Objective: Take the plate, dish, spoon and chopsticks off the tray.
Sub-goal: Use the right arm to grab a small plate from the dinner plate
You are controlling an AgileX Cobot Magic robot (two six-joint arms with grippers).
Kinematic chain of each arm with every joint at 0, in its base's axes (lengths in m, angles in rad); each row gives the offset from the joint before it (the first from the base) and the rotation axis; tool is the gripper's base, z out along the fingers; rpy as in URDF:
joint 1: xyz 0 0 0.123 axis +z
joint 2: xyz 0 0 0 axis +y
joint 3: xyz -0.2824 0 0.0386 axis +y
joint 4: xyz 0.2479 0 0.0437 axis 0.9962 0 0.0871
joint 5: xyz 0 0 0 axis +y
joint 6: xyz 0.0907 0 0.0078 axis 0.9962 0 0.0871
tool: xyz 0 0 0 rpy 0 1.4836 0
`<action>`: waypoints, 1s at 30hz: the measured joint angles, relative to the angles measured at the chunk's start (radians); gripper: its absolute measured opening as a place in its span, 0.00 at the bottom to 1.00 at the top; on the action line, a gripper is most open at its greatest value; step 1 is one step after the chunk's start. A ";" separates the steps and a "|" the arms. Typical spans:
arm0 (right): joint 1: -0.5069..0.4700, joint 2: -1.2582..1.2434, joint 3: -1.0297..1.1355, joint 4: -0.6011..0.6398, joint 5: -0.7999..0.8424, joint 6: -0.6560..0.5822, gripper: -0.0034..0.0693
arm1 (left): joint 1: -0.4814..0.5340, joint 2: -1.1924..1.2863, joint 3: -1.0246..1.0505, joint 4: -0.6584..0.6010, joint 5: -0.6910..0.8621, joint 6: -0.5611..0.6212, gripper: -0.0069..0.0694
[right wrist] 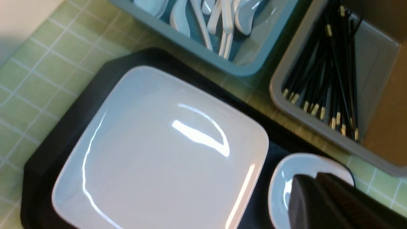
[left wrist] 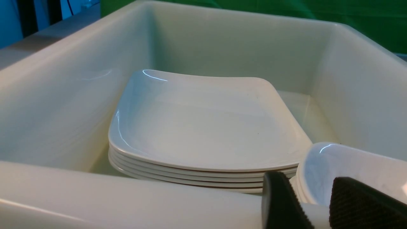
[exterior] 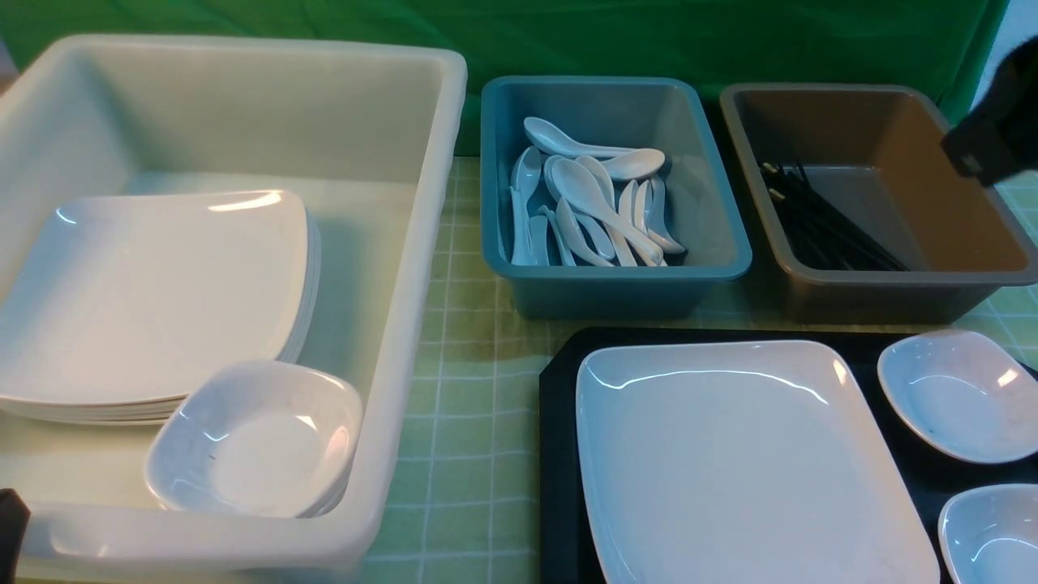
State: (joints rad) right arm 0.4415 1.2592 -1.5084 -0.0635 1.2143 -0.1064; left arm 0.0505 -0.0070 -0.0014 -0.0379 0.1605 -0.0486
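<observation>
The black tray [exterior: 559, 454] sits at the front right and carries the large white plate [exterior: 746, 462] and two small deep dishes, one [exterior: 957, 397] behind the other [exterior: 993, 535]. Several white spoons [exterior: 592, 203] lie in the blue tub, and black chopsticks [exterior: 827, 227] lie in the brown tub. My right gripper [exterior: 985, 150] hangs high over the brown tub's right side. In the right wrist view it [right wrist: 313, 176] is shut and empty, with a dish [right wrist: 279, 187] and the plate [right wrist: 159, 152] below. My left gripper [left wrist: 310, 187] stands open at the white tub's near rim.
The big white tub [exterior: 413, 243] at left holds a stack of plates [exterior: 146, 300] and nested small dishes [exterior: 259, 442]. The blue tub [exterior: 714, 243] and brown tub [exterior: 957, 211] stand side by side behind the tray. A green checked cloth covers the table.
</observation>
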 joint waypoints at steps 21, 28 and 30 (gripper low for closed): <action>0.000 -0.647 0.626 -0.001 -0.143 0.058 0.12 | 0.000 0.000 0.000 0.000 0.001 0.002 0.38; 0.000 -0.776 0.745 -0.001 -0.234 0.080 0.13 | 0.000 0.000 0.000 0.000 0.001 0.002 0.38; 0.000 -0.794 0.766 -0.001 -0.245 0.086 0.14 | 0.000 0.000 0.000 0.000 0.001 0.002 0.38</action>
State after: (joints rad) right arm 0.4415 0.4657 -0.7419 -0.0646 0.9698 -0.0207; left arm 0.0505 -0.0070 -0.0014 -0.0379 0.1614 -0.0468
